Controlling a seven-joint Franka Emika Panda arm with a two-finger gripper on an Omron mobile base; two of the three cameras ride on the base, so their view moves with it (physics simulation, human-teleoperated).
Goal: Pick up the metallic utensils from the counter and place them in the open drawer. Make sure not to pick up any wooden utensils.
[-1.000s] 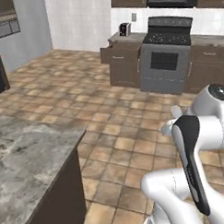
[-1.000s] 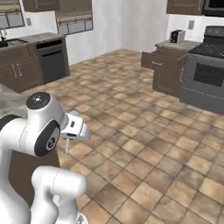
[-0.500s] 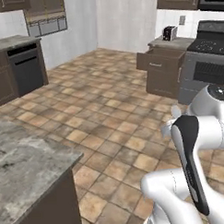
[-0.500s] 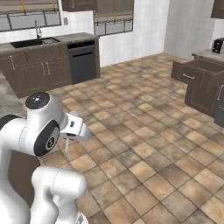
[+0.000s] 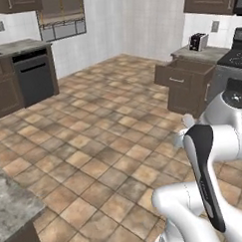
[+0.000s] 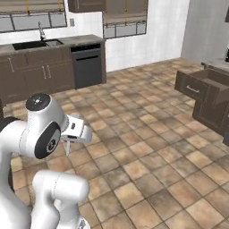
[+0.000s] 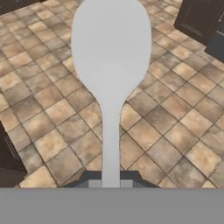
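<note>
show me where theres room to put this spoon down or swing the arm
Wide bare tiled floor between the dishwasher and the open drawer. The counter corner in view is bare. Crowded only behind the drawer, by the toaster.

You're looking at a kitchen with a brown tiled floor (image 5: pixel 94 154), white tiled walls (image 5: pixel 138 22) and dark brown cabinets (image 6: pixel 36 74). There's a black dishwasher (image 6: pixel 88 67) beside the sink (image 6: pixel 38 44), windows (image 6: pixel 125 20) above, and a toaster (image 5: pixel 198 41) on the far counter.
</note>
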